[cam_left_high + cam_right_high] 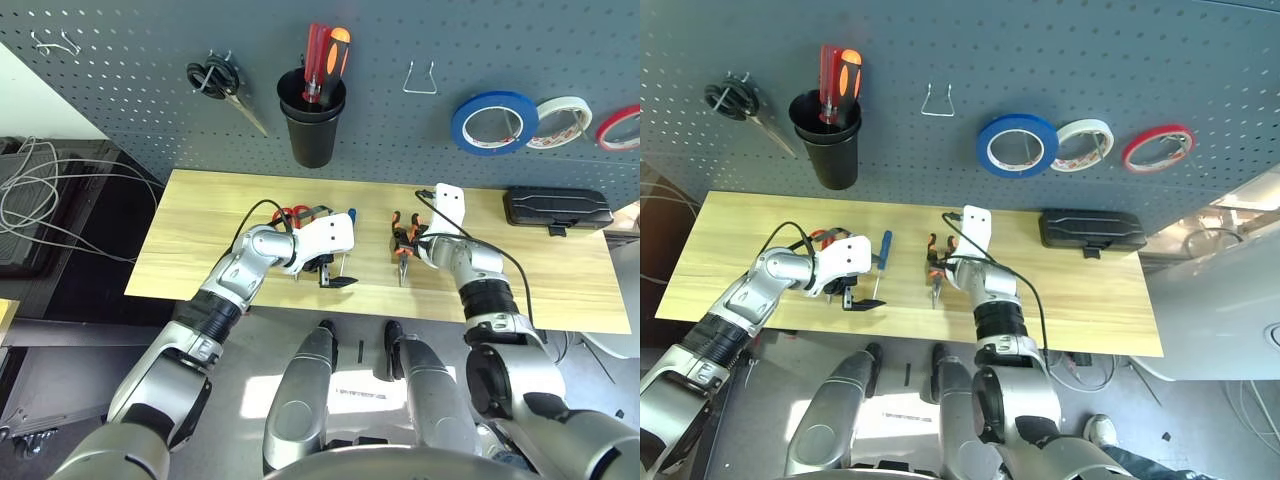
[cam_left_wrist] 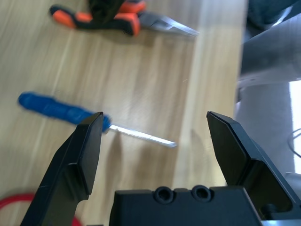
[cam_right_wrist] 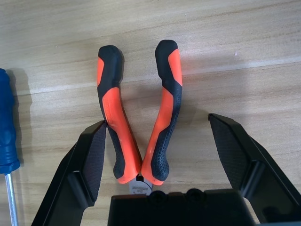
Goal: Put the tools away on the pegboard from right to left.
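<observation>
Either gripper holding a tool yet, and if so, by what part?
Neither holds anything. Left gripper is open above the table near the screwdriver; right gripper is open over the pliers' handles.

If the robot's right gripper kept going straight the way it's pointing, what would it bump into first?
Probably the orange-and-black pliers or the wooden table under them: the right gripper is open above both, but its exact height is hard to tell.

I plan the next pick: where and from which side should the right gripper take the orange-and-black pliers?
Best across both handles of the pliers, near the joint, from above: they lie flat, handles spread at the ends but close there, and the open right gripper straddles them.
</observation>
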